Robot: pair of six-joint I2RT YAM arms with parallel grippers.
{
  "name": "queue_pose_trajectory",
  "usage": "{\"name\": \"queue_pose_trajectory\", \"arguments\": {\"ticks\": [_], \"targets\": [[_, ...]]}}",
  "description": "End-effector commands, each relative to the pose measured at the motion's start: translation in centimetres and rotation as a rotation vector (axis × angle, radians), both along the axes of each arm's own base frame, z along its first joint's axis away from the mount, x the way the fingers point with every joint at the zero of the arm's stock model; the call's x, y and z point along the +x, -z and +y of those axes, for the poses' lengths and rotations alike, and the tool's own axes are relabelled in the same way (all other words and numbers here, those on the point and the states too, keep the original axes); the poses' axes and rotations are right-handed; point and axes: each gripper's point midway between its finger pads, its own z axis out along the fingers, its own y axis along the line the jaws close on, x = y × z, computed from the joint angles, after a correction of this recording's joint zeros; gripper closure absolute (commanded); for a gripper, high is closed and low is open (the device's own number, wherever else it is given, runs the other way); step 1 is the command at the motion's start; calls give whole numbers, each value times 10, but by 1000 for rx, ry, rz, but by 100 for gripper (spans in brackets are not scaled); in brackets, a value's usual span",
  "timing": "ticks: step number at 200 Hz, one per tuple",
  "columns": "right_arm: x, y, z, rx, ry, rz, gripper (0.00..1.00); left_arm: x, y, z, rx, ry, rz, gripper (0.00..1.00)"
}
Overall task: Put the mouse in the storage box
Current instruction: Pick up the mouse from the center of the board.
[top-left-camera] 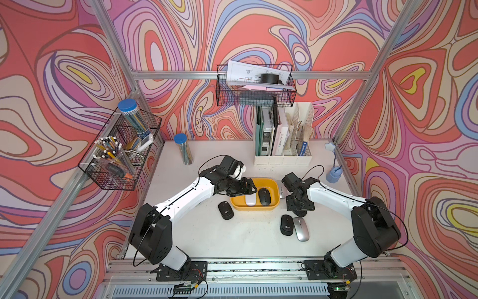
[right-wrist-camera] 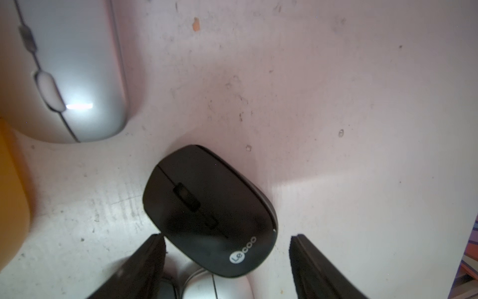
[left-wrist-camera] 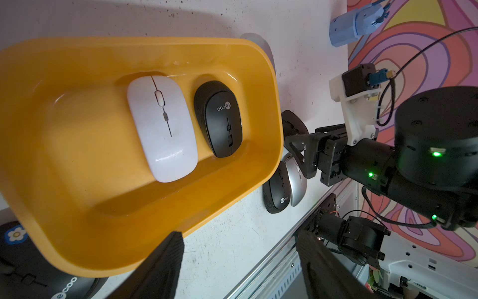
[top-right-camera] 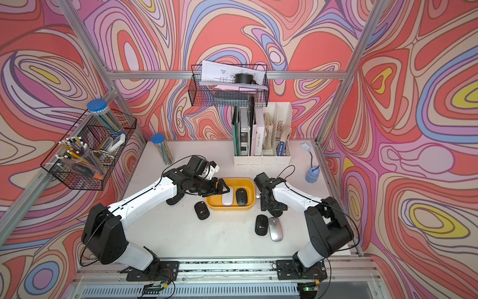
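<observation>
- Left wrist view showed the storage box (left-wrist-camera: 77, 129) holding a white mouse (left-wrist-camera: 161, 129) and a black mouse (left-wrist-camera: 219, 119).
- Left gripper (left-wrist-camera: 240, 240) had its jaws apart, empty.
- Right gripper (right-wrist-camera: 226, 238) had its jaws apart, gripping nothing.

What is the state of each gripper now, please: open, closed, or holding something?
Left gripper: open, holding nothing.
Right gripper: open, holding nothing; a black mouse lies just below it.
</observation>
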Motion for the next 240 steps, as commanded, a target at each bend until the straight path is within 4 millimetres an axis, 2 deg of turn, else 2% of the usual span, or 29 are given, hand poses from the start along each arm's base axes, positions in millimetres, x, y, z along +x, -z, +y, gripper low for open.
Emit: {"name": "queue_pose_trajectory", "arguments": {"ticks": [1,42,77,124,163,201,240], "targets": [[4,-12,13,56,-28,-40,22,2,-8,-7,-19,31,-27,24],[6,3,7,-17,-41,9,22,5,-3,-10,-21,31,-12,24],[15,-3,2,-60,-32,-12,21,4,-4,-8,-15,30,-26,24],[15,13,4,-80,-48,40,21,2,-2,-6,-8,30,-17,24],[17,7,3,-78,-45,21,20,1,-2,-4,3,26,-20,24],[20,13,2,-100,-47,41,20,2,-2,-5,-4,27,-13,24],[26,19,-9,-114,-15,48,19,3,-2,-6,-5,26,-14,24]]}}
